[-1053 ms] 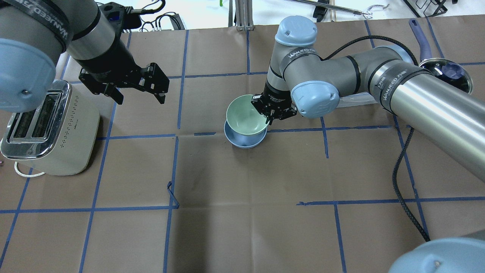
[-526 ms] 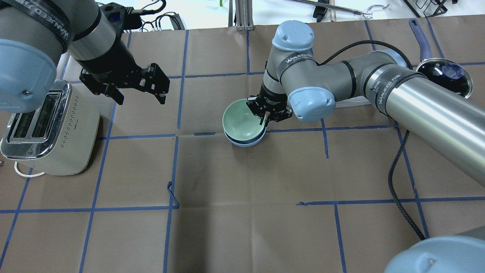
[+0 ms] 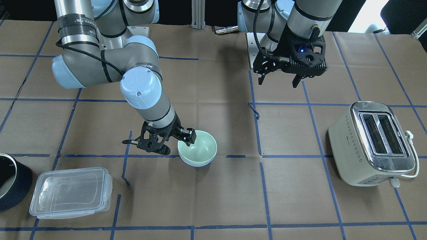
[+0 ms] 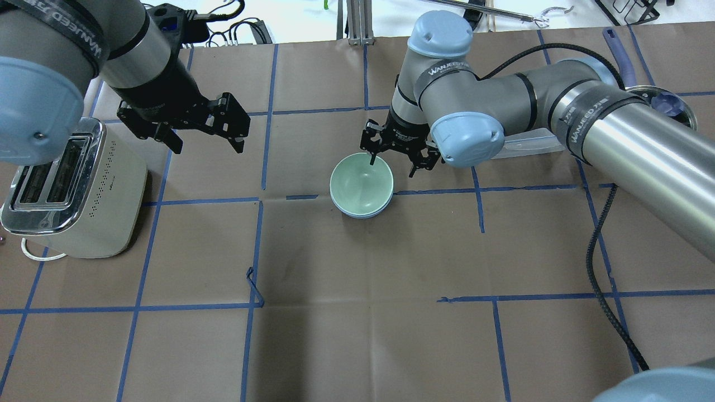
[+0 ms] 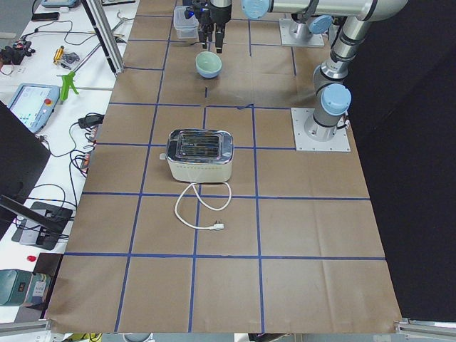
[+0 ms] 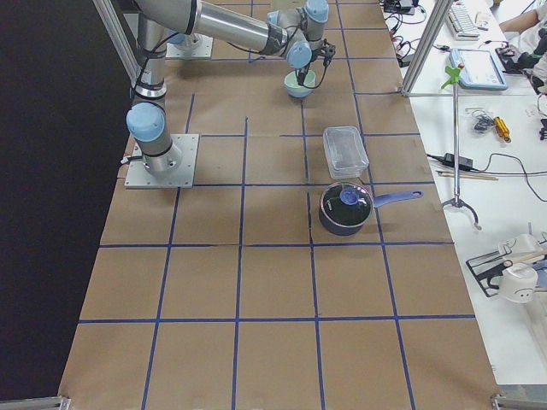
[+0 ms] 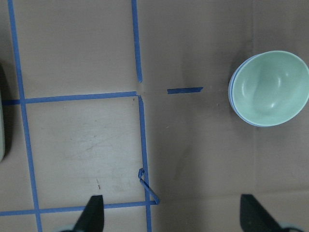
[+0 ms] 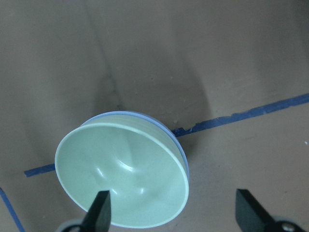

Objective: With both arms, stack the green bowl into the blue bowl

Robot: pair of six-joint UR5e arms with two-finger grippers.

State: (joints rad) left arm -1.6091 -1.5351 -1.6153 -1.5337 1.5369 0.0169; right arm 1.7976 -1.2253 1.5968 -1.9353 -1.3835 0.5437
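The pale mint-green bowl sits nested inside the pale blue bowl at mid-table; only the blue rim shows beneath it. My right gripper is open and empty, just behind the bowls, with one finger over the green bowl's far rim. In the right wrist view the green bowl lies in the blue bowl, clear of the spread fingertips. My left gripper is open and empty, high above the table beside the toaster. The left wrist view shows the green bowl from above.
A cream toaster stands at the left edge. A clear lidded container and a dark pot sit on the right arm's side. The right arm's black cable trails over the table.
The right gripper lowered the green bowl into the blue bowl, let go, opened and pulled back from the rim. The left arm has not moved.
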